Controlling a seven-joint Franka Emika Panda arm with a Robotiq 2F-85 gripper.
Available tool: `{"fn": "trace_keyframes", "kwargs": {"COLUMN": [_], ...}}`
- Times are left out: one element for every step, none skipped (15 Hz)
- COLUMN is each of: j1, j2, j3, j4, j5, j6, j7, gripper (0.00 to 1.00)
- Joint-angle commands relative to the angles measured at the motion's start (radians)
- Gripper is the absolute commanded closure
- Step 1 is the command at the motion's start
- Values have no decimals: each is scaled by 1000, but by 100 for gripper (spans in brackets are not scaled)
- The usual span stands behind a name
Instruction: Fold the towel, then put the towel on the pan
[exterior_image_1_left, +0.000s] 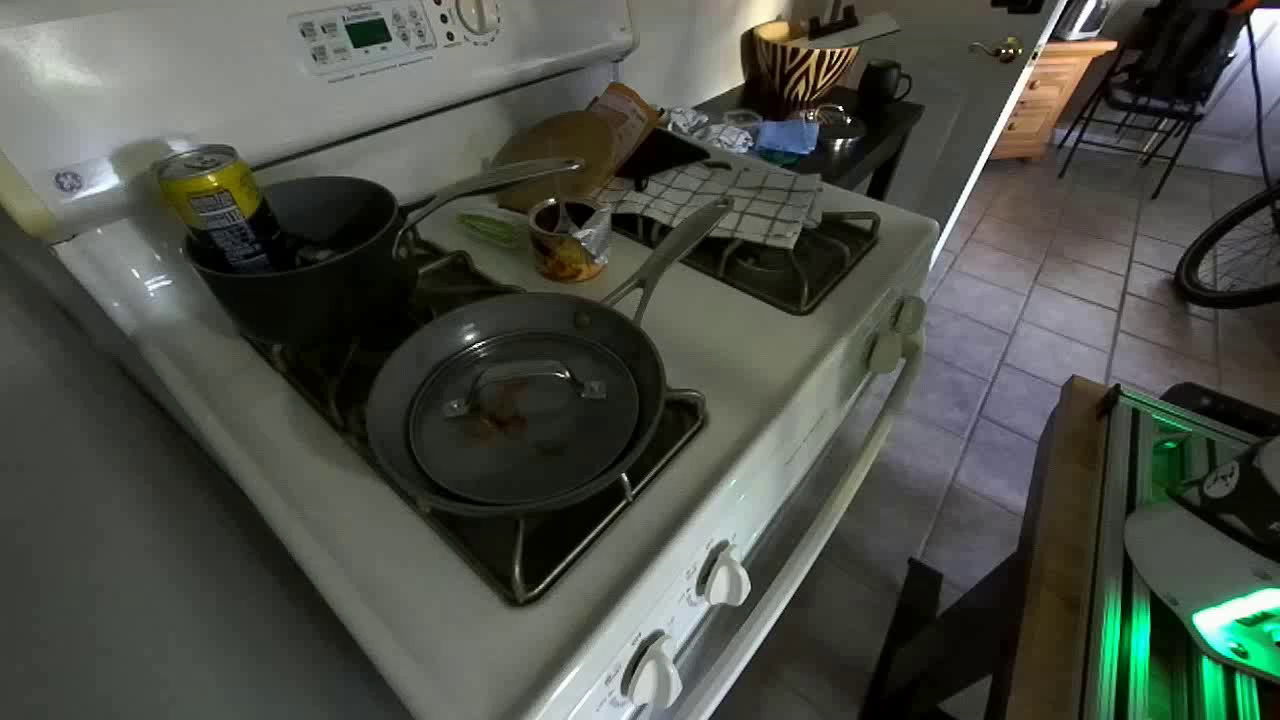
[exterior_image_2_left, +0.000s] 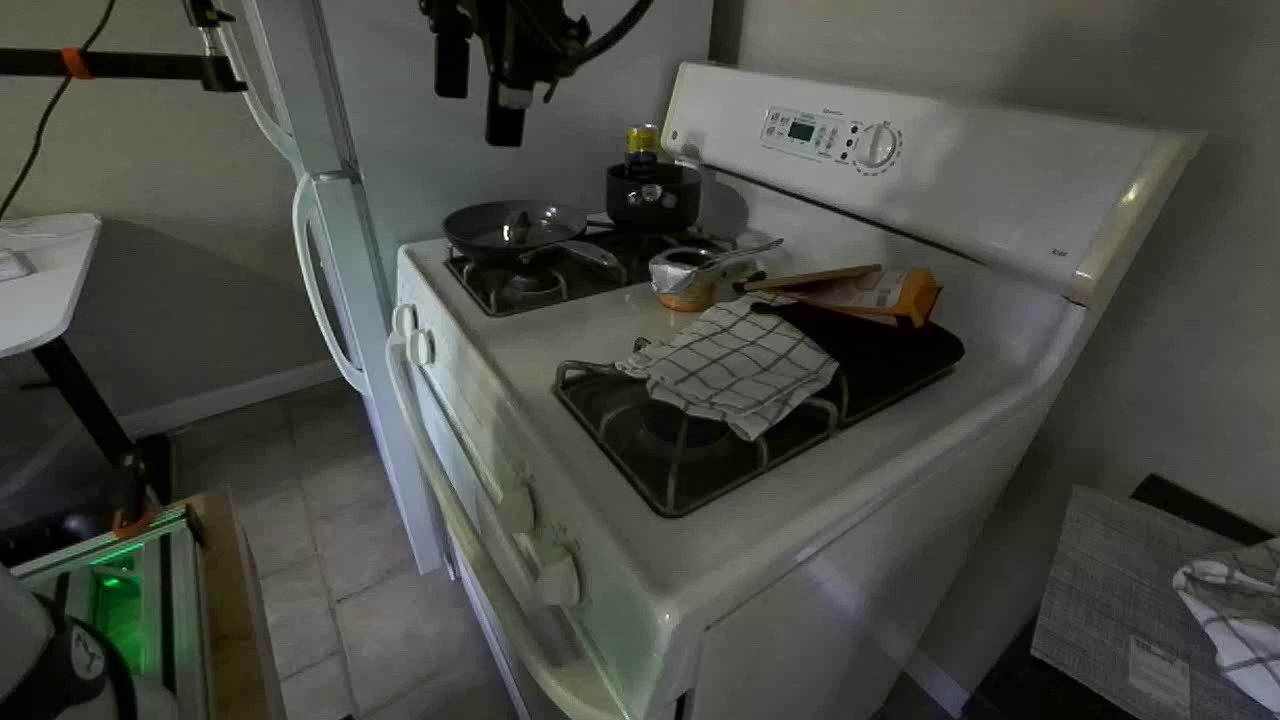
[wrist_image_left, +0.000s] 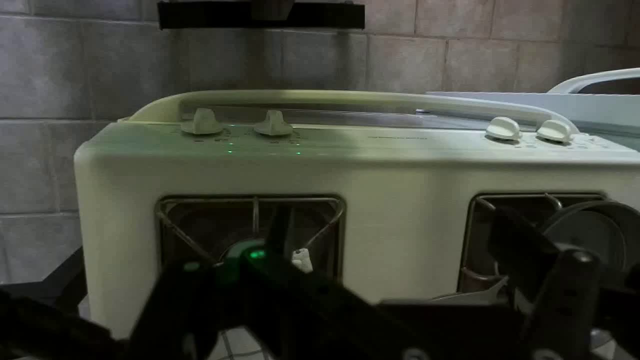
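Observation:
The towel, a white cloth with a thin dark grid, lies spread on a burner grate and partly on a dark flat board in both exterior views (exterior_image_1_left: 735, 200) (exterior_image_2_left: 745, 365). Only bits of the towel (wrist_image_left: 241, 345) show in the wrist view. The grey pan (exterior_image_1_left: 400, 400) (exterior_image_2_left: 480, 240) sits on another front burner, with a lid with a metal handle inside it. The pan also shows at the right of the wrist view (wrist_image_left: 585, 235). My gripper (exterior_image_2_left: 478, 95) (wrist_image_left: 395, 220) is open and empty, fingers wide apart, high above the stove.
A dark pot (exterior_image_1_left: 330, 290) (exterior_image_2_left: 650, 200) holding a yellow can (exterior_image_1_left: 215, 205) stands behind the pan. An opened tin (exterior_image_1_left: 568, 240) (exterior_image_2_left: 685, 280) stands between pan and towel. An orange packet (exterior_image_2_left: 910, 297) and a dark board (exterior_image_2_left: 890, 350) lie behind the towel. The oven handle (wrist_image_left: 325, 96) juts out in front.

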Motion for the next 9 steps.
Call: {"fn": "trace_keyframes", "kwargs": {"j1": [-15, -29, -44, -55, -66, -77, -91, -104, -117], "j2": [2, -3, -11, -13, -18, -25, -36, -48, -57], "j3": [11, 14, 18, 20, 20, 21, 24, 24, 25], "j4": [2, -1, -12, -19, -29, -42, -59, -85, -107], "j5": [5, 34, 59, 69, 85, 96, 100, 102, 106], "j6": [-2, 19, 49, 68, 92, 114, 141, 179, 214], "j7": [-5, 62, 123, 158, 194, 228, 264, 291, 322], "gripper": [0, 0, 0, 0, 0, 0, 0, 0, 0]}}
